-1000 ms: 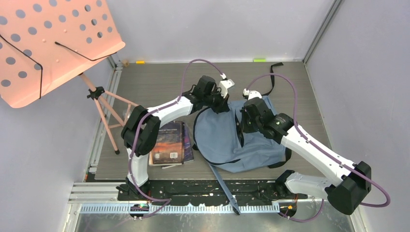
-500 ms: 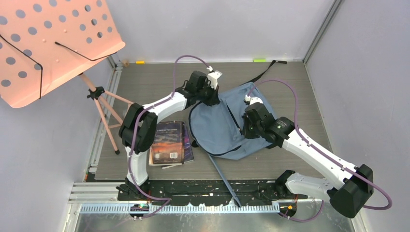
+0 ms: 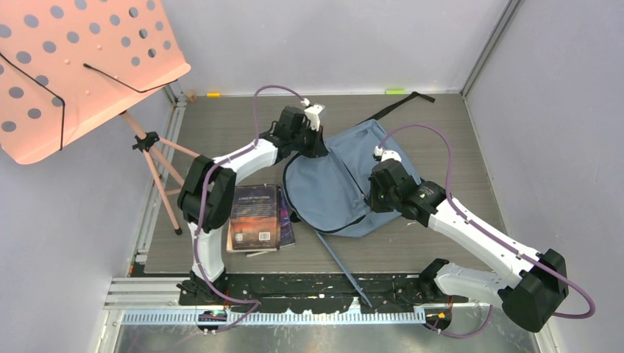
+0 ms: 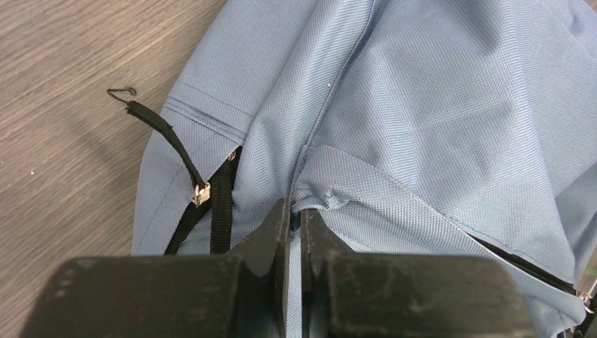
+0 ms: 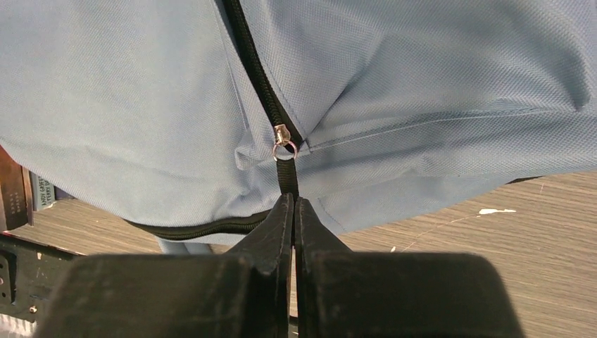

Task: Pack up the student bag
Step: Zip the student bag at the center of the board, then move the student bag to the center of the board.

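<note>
The student bag (image 3: 331,187), a grey-blue fabric backpack, lies in the middle of the wooden board. My left gripper (image 3: 315,147) is at its upper left corner and is shut on a fold of its fabric (image 4: 331,193). My right gripper (image 3: 371,197) is at the bag's right side and is shut on the black zipper pull tab (image 5: 286,176) below the metal slider (image 5: 283,137). A long blue strap (image 3: 342,268) trails toward the near edge. Books (image 3: 257,217) lie stacked left of the bag.
A pink perforated music stand (image 3: 73,66) on a tripod (image 3: 162,173) stands at the left. A black webbing strap end (image 3: 408,103) reaches toward the back wall. Grey walls close in both sides. A black rail (image 3: 294,290) runs along the near edge.
The left gripper has pulled the bag toward the back left; its blue strap still trails across the near edge. The books have not moved.
</note>
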Robot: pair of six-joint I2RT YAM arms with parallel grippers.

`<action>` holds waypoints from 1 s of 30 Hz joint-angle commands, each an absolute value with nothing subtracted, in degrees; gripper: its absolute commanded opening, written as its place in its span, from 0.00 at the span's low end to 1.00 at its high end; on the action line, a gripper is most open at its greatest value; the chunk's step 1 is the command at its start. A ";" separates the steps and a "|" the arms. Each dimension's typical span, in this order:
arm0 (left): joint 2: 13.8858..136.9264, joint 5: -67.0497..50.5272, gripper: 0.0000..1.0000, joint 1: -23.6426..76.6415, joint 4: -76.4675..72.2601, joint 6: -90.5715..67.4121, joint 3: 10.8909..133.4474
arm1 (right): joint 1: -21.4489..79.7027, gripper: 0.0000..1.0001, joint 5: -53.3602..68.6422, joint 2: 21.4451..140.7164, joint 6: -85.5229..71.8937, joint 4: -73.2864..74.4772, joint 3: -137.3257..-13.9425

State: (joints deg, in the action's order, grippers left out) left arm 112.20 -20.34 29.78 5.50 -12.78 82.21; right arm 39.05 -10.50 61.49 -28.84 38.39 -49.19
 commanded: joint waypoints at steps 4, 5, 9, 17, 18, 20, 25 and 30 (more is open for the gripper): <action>103.25 -16.94 0.52 27.42 1.99 -14.14 78.76 | 39.51 0.49 -11.91 60.51 -30.87 44.32 -56.15; 101.80 -16.59 0.59 27.42 3.48 -14.11 78.83 | 39.53 0.55 -11.94 60.23 -31.93 44.30 -56.46; 95.32 -15.20 0.78 27.34 11.65 -13.93 79.63 | 39.54 0.76 -13.04 58.75 -36.25 45.59 -57.16; 81.78 -15.30 0.97 26.37 31.07 -12.23 77.65 | 39.52 0.80 -16.84 54.32 -44.73 47.98 -52.25; 79.90 -15.92 0.97 26.32 32.54 -11.70 76.65 | 39.54 0.80 -17.11 54.23 -45.85 47.96 -51.03; 77.53 -17.19 0.98 26.29 34.14 -10.49 74.11 | 39.55 0.81 -16.94 54.34 -47.30 46.57 -48.78; 73.77 -15.92 0.98 26.30 36.30 -9.46 72.82 | 39.55 0.81 -17.29 57.76 -50.73 43.14 -43.14; 71.23 -12.25 0.98 26.29 35.79 -8.80 71.90 | 39.55 0.82 -18.03 59.52 -54.10 34.93 -38.36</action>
State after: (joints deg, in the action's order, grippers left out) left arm 74.70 -14.76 26.61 35.29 -10.28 72.40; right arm 39.27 -15.84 59.11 -49.36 43.33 -40.69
